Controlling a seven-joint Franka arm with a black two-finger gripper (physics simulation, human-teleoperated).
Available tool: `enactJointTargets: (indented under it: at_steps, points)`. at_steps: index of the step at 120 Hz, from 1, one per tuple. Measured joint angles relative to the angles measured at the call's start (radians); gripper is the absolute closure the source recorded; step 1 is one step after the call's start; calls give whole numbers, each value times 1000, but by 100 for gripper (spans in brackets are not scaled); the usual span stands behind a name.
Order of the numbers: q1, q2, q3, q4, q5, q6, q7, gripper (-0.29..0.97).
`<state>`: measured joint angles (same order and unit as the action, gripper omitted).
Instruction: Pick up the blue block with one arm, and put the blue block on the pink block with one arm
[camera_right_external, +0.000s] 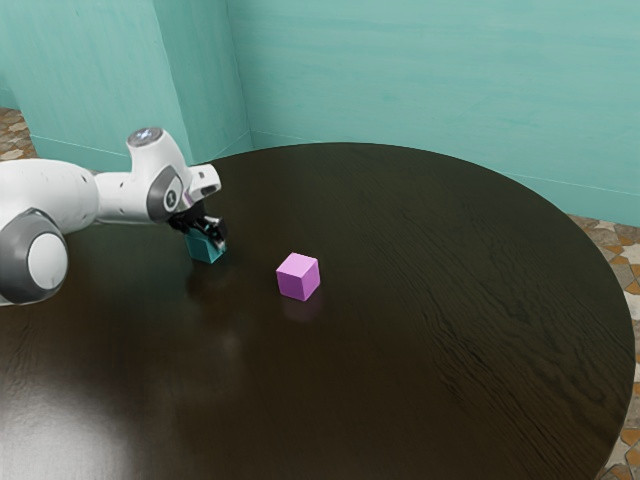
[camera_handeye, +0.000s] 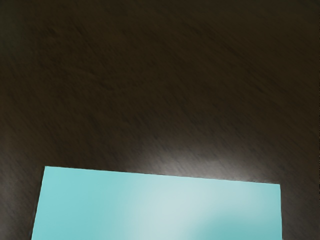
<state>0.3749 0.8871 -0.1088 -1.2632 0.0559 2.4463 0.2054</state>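
Observation:
The blue block (camera_right_external: 210, 251) rests on the dark round table (camera_right_external: 420, 300) toward the exterior view's left. My gripper (camera_right_external: 204, 236) is down over the block's top, both black fingers pressed against its sides, so it is shut on the block. In the wrist view the blue block (camera_handeye: 155, 207) is a large pale teal face just under my hand. The pink block (camera_right_external: 298, 276) sits on the table a short way toward the exterior view's right of the blue one, apart from it.
The table's curved edge (camera_right_external: 600, 290) runs along the exterior view's right, with tiled floor (camera_right_external: 622, 250) beyond. Teal walls (camera_right_external: 420, 80) stand behind. My white arm (camera_right_external: 60, 210) lies low over the table's left part.

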Motion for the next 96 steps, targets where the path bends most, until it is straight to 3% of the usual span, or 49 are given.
enactJointTargets:
  at_steps: [12, 24, 58, 96]
  points:
    - [0, -5, 3, -3, 4, 7, 4, 29]
    - [-1, -21, 7, -29, 10, 12, 2, 34]
    - [-70, -314, 8, -298, 19, 20, -57, 36]
    - [-203, -321, 1, -307, 22, 24, -167, 36]
